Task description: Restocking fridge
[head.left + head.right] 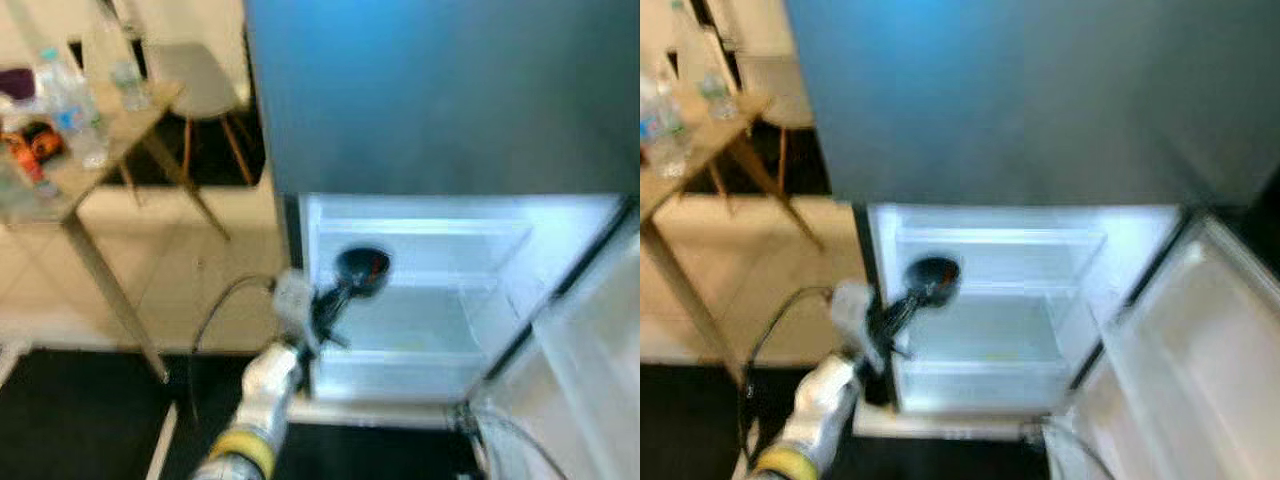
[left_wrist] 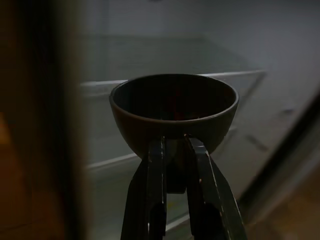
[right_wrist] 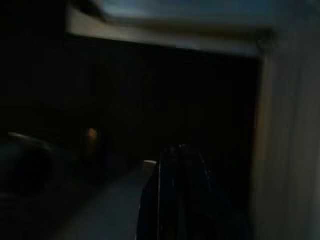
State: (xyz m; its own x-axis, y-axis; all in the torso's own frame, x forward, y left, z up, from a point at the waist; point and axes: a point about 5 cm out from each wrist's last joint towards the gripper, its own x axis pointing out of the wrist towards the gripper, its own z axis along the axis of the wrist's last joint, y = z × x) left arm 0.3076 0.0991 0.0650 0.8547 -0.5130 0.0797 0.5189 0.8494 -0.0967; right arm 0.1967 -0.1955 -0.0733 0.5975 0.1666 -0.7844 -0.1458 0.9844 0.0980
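A dark bowl [image 1: 362, 270] with something red inside hangs at the mouth of the open fridge [image 1: 420, 300], at the left side of its lit lower compartment. My left gripper [image 1: 340, 295] is shut on the bowl's underside. In the left wrist view the two black fingers [image 2: 156, 200] pinch the bowl [image 2: 174, 112] from below, with glass shelves behind it. The right gripper [image 3: 177, 165] hangs in the dark, its fingers pressed together.
The fridge door [image 1: 590, 370] stands open on the right. A wooden table [image 1: 100, 150] with water bottles [image 1: 70, 110] stands at the far left, with a white chair [image 1: 195, 80] behind it. A dark mat [image 1: 80, 420] lies on the floor near me.
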